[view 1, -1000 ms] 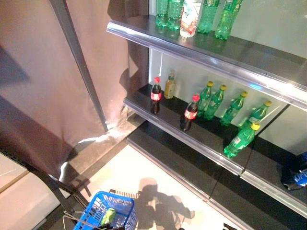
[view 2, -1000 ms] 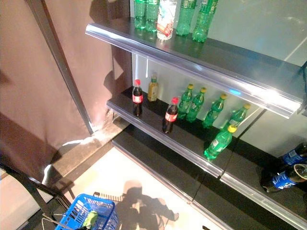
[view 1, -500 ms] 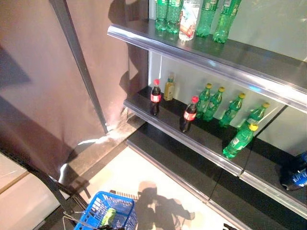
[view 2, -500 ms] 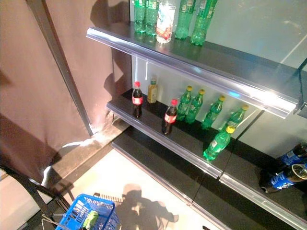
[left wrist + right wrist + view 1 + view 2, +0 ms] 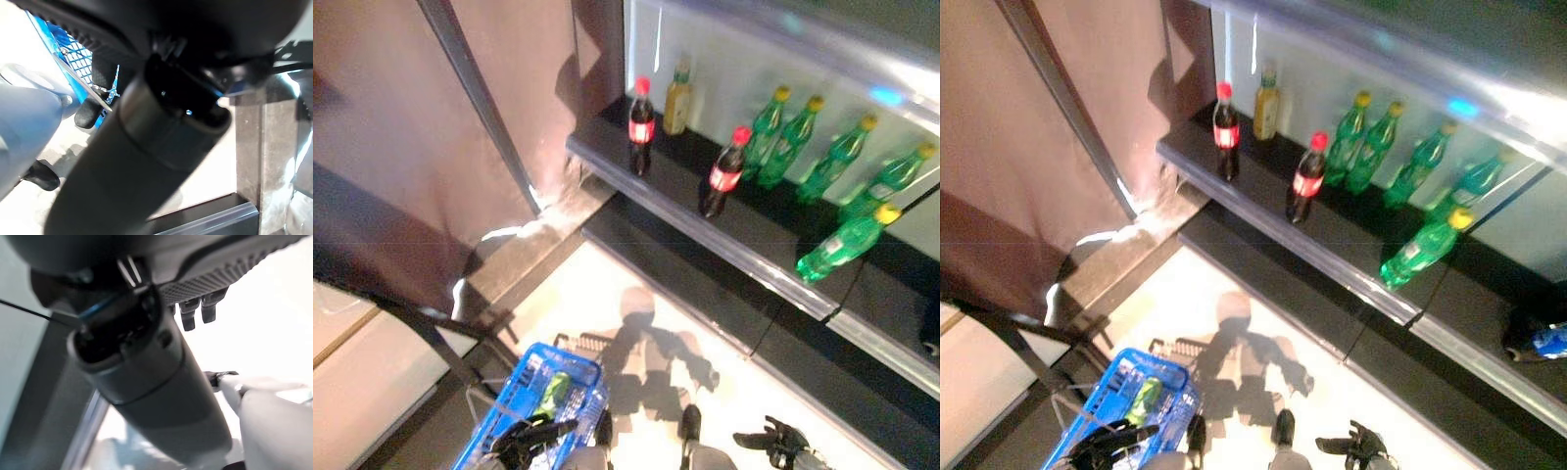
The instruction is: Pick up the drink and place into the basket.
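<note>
A blue wire basket (image 5: 504,401) hangs low at my left side, and a green bottle (image 5: 554,392) lies inside it. My left hand (image 5: 524,443) is curled round the basket's metal handle; the left wrist view shows its fingers (image 5: 105,68) against the wire and blue mesh. Low on the right my right hand (image 5: 775,446) hangs relaxed and holds nothing. On the shelf (image 5: 705,230) ahead stand two cola bottles (image 5: 640,127) (image 5: 724,174), a yellow bottle (image 5: 677,86) and several green bottles. One green bottle (image 5: 842,245) stands near the shelf edge.
A brown curtain (image 5: 401,147) with a slanted metal pole (image 5: 480,98) closes off the left. A lower dark shelf (image 5: 773,323) runs under the bottle shelf. Pale floor (image 5: 607,304) lies between basket and shelving. A blue-labelled bottle (image 5: 1552,343) lies at the far right.
The camera has tipped downward, so the upper shelf's bottles have left the picture and both hands now show at the bottom. The bottles and basket keep their places.
</note>
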`<state>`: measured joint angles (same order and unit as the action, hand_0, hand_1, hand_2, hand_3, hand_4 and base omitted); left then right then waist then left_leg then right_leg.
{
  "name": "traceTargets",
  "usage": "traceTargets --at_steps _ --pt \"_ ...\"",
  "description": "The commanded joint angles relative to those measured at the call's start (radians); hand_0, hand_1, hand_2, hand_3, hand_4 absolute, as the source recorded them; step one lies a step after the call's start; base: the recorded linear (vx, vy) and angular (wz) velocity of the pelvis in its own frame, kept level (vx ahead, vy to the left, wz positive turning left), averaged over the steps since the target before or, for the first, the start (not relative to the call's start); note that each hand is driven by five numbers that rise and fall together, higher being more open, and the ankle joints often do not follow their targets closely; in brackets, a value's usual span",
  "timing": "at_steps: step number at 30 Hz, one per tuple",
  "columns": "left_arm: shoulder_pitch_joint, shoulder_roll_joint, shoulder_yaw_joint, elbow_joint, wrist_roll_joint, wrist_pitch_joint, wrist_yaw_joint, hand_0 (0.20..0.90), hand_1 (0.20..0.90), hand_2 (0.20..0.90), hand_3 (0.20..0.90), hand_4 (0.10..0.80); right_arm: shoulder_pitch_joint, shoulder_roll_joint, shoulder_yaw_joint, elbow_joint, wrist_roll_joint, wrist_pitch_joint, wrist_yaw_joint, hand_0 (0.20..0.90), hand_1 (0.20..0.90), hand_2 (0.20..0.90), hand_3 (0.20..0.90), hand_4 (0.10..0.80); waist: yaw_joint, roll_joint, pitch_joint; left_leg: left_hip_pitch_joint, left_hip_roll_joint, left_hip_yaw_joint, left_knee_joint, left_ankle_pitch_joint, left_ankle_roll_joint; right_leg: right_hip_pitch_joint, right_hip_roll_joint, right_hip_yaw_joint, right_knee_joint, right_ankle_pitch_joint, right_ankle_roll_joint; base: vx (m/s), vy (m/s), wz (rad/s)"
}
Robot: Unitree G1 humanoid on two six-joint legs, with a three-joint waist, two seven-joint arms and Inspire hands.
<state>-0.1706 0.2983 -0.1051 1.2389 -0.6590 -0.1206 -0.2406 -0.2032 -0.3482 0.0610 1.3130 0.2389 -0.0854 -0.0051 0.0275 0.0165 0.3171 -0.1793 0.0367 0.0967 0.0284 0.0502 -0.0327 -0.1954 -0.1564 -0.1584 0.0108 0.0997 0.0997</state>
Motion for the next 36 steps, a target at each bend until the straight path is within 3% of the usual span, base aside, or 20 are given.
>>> traceTargets --at_steps 1,9,15,19,27,36 --pt "-0.069 0.043 -0.013 -0.066 -0.071 -0.096 -0.019 0.300 0.300 0.300 0.200 0.100 -0.015 -0.076 0.047 -0.006 0.053 -0.046 -0.005 0.900 0.900 0.900 0.900 0.800 0.002 -0.041 0.037 -0.141 0.060 -0.008 0.241 -0.097 -0.031 -0.157 -0.041 0.002 0.240 -0.094 0.015 -0.255 -0.041 -0.04" --pt "-0.096 0.056 -0.021 -0.090 -0.082 -0.094 -0.016 0.300 0.300 0.300 0.200 0.100 -0.041 -0.074 0.063 -0.070 0.135 -0.140 0.029 0.900 0.900 0.900 0.900 0.800 0.010 -0.050 0.068 -0.283 0.060 -0.037 0.389 -0.150 -0.012 -0.306 -0.042 0.017 0.417 -0.149 0.008 -0.093 -0.040 0.00" --pt "-0.093 0.045 -0.053 -0.144 -0.124 -0.124 -0.014 0.300 0.300 0.300 0.200 0.100 -0.107 -0.088 0.079 -0.217 0.199 -0.321 0.073 0.900 0.900 0.900 0.900 0.800 0.004 -0.027 0.103 -0.335 0.040 -0.054 0.402 -0.147 -0.002 -0.381 -0.042 0.035 0.459 -0.147 0.012 -0.052 0.008 -0.05" --pt "-0.097 0.052 -0.082 -0.196 -0.131 -0.104 0.018 0.300 0.300 0.300 0.200 0.100 -0.150 -0.110 0.107 -0.448 0.235 -0.340 0.042 0.900 0.900 0.900 0.900 0.800 -0.003 -0.025 0.121 -0.360 0.041 -0.050 0.419 -0.144 -0.004 -0.400 -0.045 0.030 0.469 -0.144 0.008 -0.028 -0.016 -0.03" --pt "-0.055 0.057 -0.101 -0.249 -0.146 -0.111 0.036 0.300 0.300 0.300 0.200 0.100 -0.196 -0.169 0.130 -0.925 0.149 -0.362 -0.041 0.900 0.900 0.900 0.900 0.800 -0.015 -0.025 0.144 -0.348 0.045 -0.041 0.390 -0.130 -0.004 -0.392 -0.050 0.013 0.454 -0.142 0.007 0.010 0.001 0.01" --pt "-0.075 0.050 -0.096 -0.218 -0.143 -0.113 0.022 0.300 0.300 0.300 0.200 0.100 -0.328 -0.199 0.102 -1.135 0.111 -0.383 -0.070 0.900 0.900 0.900 0.900 0.800 -0.012 -0.027 0.159 -0.331 0.044 -0.040 0.370 -0.123 -0.007 -0.370 -0.046 0.004 0.437 -0.149 0.006 0.019 0.008 -0.01"
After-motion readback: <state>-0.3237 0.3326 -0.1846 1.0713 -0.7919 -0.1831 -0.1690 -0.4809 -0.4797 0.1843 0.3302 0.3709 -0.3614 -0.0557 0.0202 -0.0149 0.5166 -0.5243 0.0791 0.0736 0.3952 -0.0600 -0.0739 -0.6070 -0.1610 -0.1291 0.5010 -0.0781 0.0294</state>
